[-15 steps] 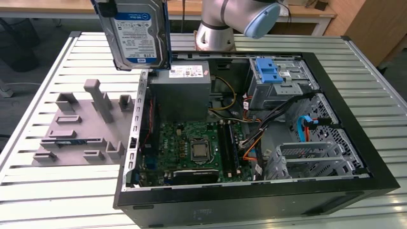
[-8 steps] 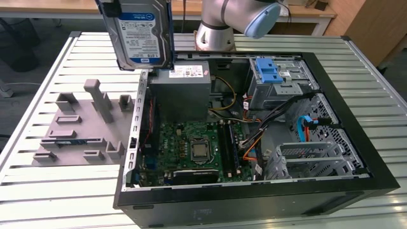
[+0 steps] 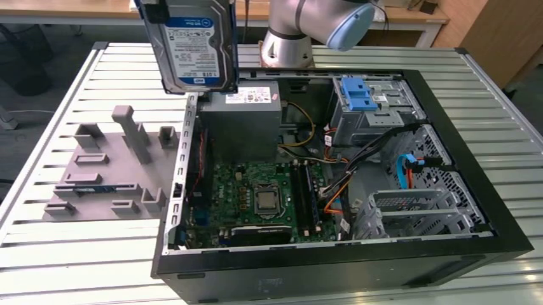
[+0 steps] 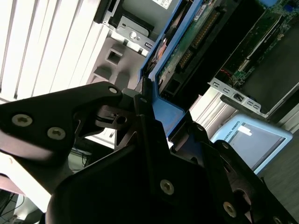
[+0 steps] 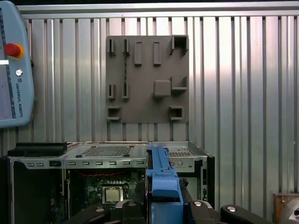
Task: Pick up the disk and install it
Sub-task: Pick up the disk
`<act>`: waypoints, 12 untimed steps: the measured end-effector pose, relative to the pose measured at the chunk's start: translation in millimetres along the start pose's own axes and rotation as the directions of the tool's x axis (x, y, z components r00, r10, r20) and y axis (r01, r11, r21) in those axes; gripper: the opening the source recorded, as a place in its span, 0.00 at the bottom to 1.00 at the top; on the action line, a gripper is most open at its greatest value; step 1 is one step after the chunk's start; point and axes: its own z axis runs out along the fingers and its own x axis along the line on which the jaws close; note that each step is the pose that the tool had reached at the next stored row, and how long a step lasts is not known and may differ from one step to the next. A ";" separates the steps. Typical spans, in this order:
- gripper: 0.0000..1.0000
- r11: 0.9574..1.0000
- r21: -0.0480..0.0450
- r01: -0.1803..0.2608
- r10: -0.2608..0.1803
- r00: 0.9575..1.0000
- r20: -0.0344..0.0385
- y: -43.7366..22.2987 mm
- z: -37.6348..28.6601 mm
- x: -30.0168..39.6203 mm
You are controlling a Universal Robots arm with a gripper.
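The disk (image 3: 193, 51) hangs upright in the air with its white-and-blue label facing the exterior view. It is above the case's back corner on the exterior view's left, near the grey power supply (image 3: 241, 124). My gripper (image 4: 161, 114) is shut on its blue carrier frame (image 4: 175, 109); black fingers (image 4: 140, 105) press that frame from both sides. In the first wrist view the blue carrier edge (image 5: 162, 179) stands between the gripper (image 5: 163, 207) fingers, over the open computer case (image 5: 117, 161).
The open case (image 3: 462, 136) lies on a slatted metal table (image 3: 85, 254), with motherboard (image 3: 259, 197), cables and a drive cage with a light-blue latch (image 3: 357, 95). A grey fixture plate (image 3: 102, 171) lies beside it. A teach pendant (image 5: 14, 65) rests on the table.
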 end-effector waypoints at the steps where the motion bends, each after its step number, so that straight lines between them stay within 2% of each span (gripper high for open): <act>1: 0.36 1.000 0.000 0.000 0.000 1.000 0.000 -1.3 0.0 0.1; 12: 0.36 1.000 0.000 0.000 0.000 1.000 0.000 -15.7 0.3 1.6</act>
